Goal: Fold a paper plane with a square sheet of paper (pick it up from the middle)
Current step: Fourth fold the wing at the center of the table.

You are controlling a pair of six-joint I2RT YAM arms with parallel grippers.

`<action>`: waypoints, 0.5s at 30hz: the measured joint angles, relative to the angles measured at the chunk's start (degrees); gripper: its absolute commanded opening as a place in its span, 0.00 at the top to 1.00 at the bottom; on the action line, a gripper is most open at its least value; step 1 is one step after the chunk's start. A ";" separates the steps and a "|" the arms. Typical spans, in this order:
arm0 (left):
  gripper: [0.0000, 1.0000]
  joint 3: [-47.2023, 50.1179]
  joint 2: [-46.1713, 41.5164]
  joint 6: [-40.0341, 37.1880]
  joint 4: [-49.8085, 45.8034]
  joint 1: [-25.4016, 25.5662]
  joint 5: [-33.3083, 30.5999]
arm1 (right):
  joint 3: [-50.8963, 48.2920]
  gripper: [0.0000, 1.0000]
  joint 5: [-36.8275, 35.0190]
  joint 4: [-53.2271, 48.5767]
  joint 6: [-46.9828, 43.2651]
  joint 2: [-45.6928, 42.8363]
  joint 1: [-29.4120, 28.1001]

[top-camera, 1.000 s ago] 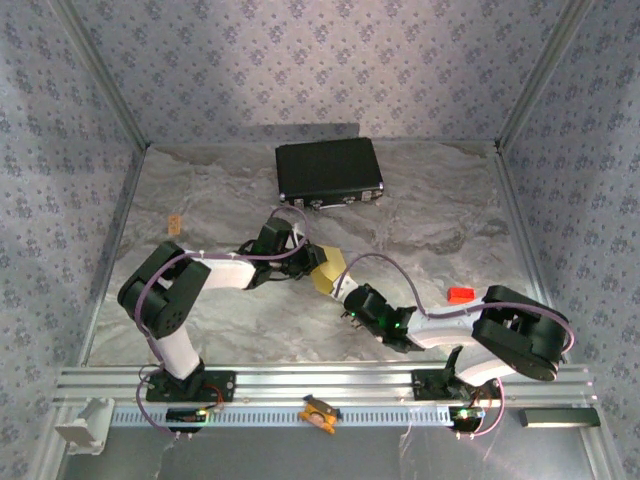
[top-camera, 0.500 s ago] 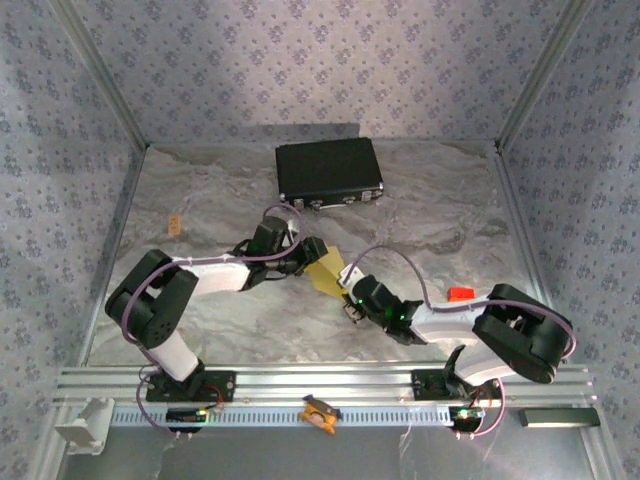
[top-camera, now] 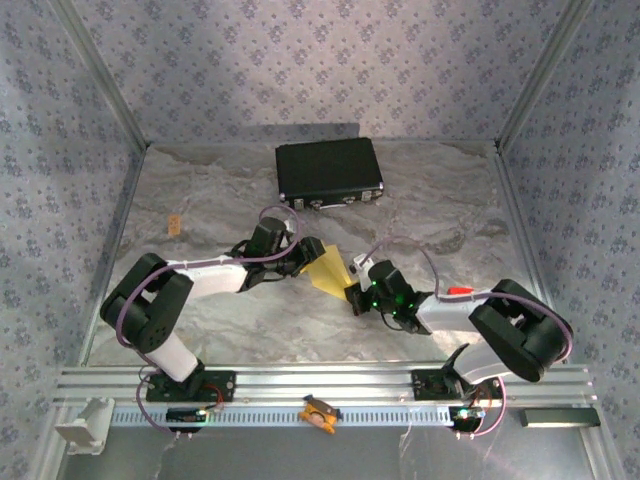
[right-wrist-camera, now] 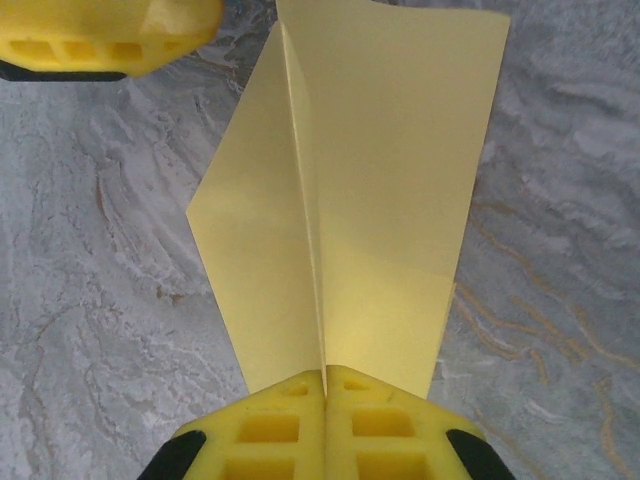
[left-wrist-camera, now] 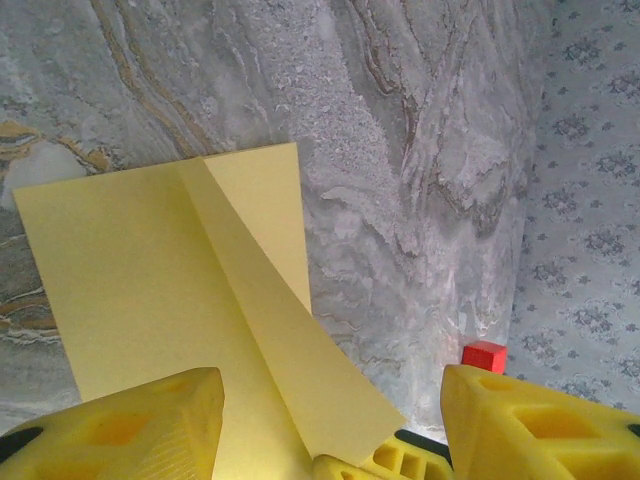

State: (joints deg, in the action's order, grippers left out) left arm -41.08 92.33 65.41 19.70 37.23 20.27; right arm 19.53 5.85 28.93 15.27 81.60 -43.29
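The left gripper [left-wrist-camera: 330,420] has just let go and stands open and empty, so now only the right gripper [right-wrist-camera: 325,385], squeezed shut, holds the folded yellow paper [top-camera: 328,270] in the middle of the top view.

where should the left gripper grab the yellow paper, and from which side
Probably the centre crease of the yellow paper, at the end away from the right gripper, which pinches the other. Bring the open left gripper in from its own side, jaws astride the fold; the flaps splay wide.
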 measured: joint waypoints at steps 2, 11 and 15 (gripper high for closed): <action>0.39 0.00 0.00 -0.04 -0.26 0.00 0.02 | 0.00 1.00 1.11 0.00 0.52 0.15 0.31; 0.38 -0.37 0.00 -0.37 -0.59 0.00 0.11 | 0.26 1.00 4.55 0.02 1.57 0.48 1.44; 0.39 -0.57 0.02 -0.37 -0.55 0.00 0.39 | 0.85 1.00 7.52 0.04 3.08 2.12 2.84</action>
State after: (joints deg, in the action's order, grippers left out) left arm -41.65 92.36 65.04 19.16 37.23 20.67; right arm 20.38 13.37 28.97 18.35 83.72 -40.45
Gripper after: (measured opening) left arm 0.614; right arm 0.061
